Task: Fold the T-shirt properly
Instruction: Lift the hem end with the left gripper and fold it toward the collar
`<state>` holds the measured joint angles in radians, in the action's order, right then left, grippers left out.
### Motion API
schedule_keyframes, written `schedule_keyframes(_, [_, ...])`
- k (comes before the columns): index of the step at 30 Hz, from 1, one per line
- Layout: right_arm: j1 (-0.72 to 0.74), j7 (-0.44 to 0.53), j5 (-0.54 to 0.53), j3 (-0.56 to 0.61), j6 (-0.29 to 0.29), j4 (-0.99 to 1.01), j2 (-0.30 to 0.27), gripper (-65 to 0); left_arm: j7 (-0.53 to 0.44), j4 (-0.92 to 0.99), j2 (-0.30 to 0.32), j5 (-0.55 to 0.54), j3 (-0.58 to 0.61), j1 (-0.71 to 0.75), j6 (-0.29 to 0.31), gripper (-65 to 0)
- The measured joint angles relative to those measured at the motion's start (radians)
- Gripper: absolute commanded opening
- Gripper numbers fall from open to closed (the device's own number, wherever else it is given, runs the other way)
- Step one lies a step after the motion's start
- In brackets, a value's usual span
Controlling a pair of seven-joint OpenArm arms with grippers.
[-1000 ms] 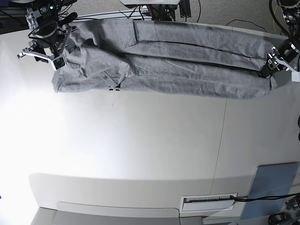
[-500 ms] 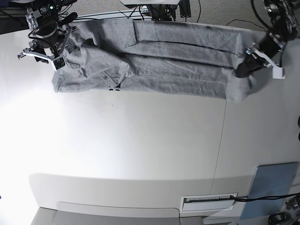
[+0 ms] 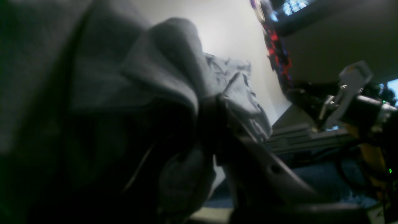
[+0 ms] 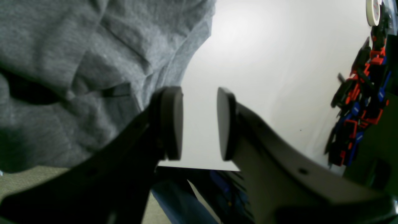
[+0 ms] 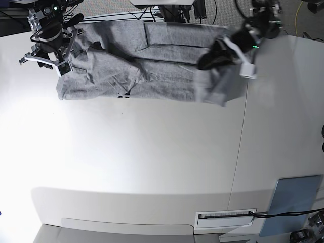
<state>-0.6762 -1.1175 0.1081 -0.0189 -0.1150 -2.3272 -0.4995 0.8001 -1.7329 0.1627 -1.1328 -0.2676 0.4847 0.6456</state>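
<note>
1. One end of the T-shirt [image 5: 167, 83] is travelling inward: over the last second I'm carrying it with my left end effector [image 5: 208, 62] from the far side of the long strip towards the middle, and the cloth is doubling back over itself. I take this as the fold that is shortening the strip, with the job perhaps past halfway.

2. My left end effector is clenching a bunch of grey fabric, its fingers nearly together around it. Loose cloth is hanging just beside and below the grip, and the rest of the shirt is stretching away towards my other arm.

3. My right end effector [image 4: 199, 96] is keeping its place, its fingers standing well apart with nothing between them but a view of the pale worktop [image 4: 264, 77]. The rumpled end of the shirt is lying just beside it, towards the left arm.

4. Next, I'm judging, the carried end is needing to go a little further, then to be lowered and released squarely. The bunched grip is risking a crooked layer, and the creased end beside my right end effector is probably wanting smoothing.
</note>
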Motion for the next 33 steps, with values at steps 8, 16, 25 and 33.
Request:
schedule_keyframes(8, [0.000,0.000,0.000,0.000,0.000,0.000,0.000,-46.1,-0.069,0.000,-0.063,0.158,0.201,-0.044,-0.116,-65.0])
schedule_keyframes(16, [0.000,0.000,0.000,0.000,0.000,0.000,0.000,-46.1,-0.077,0.000,-0.099,0.269,0.303,-0.126,-0.198,-65.0])
schedule_keyframes(25, [0.000,0.000,0.000,0.000,0.000,0.000,0.000,-46.1,-0.103,0.000,-0.098,0.328,0.378,-0.139,-0.196,-50.3])
schedule_keyframes(33, [0.000,0.000,0.000,0.000,0.000,0.000,0.000,-46.1,-0.102,0.000,-0.097,0.327,0.526,-0.229,-0.185,-22.5])
